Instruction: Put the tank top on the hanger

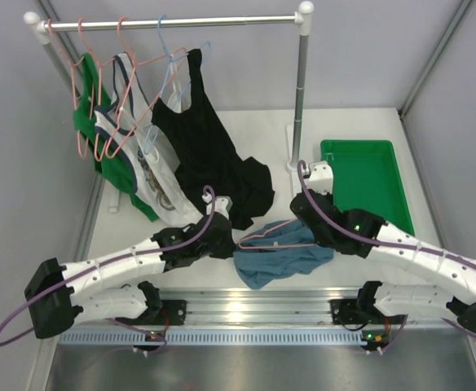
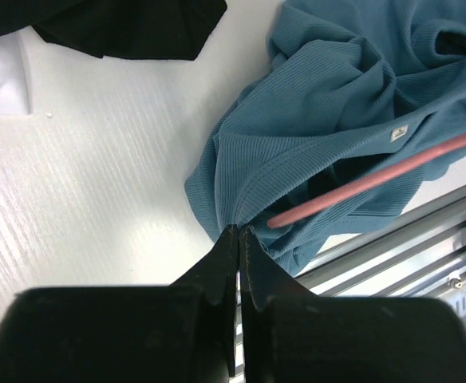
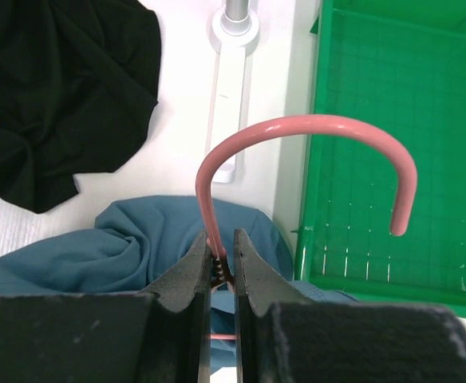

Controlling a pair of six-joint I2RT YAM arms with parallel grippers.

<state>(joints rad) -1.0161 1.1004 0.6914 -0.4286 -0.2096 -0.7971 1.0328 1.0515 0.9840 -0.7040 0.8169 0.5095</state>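
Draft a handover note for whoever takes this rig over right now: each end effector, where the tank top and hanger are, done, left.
Left end effector: shut on the tank top at its edge.
Right end effector: shut on the hanger below its hook.
Tank top crumpled on the table near its front edge, hanger wire among its folds.
Done: both gripped.
Left: work the top onto the hanger.

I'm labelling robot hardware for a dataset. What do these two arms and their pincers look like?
Both arms, left arm and right arm, have white link shells with black joints and bases. A purple cable loops along each. A small green light glows on the right arm. The left pincer and right pincer have matte black, wedge-shaped fingers.
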